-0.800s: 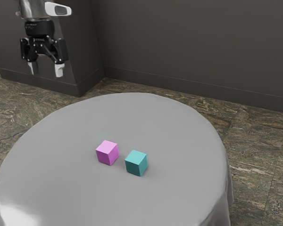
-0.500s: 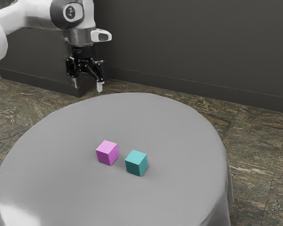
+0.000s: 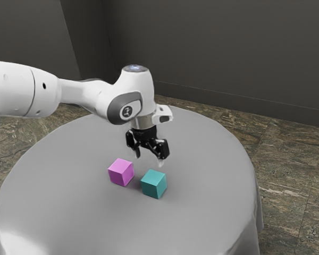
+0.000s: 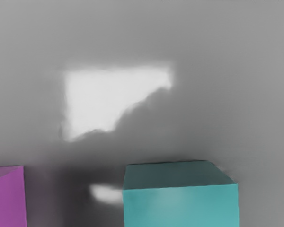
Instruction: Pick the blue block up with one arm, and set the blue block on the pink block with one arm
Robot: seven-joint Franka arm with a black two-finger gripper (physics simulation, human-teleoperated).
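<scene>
fingers: spread apart, nothing between them
gripper (image 3: 149, 159): hovers over the blue block's far side, not touching it
blue block (image 3: 153, 184) (image 4: 180, 196): flat on the table, near its middle, well in from every edge
pink block (image 3: 120, 171) (image 4: 7, 196): just beside blue, small gap, toward the exterior view's left
table (image 3: 69, 212): round, grey cloth
risk 1: on descent, the pink-side finger may clip the pink block because the gap is narrow
risk 2: hand not centred, so a finger may land on blue's top or grip it by a corner
risk 3: a skewed grip could tilt blue at stacking
</scene>
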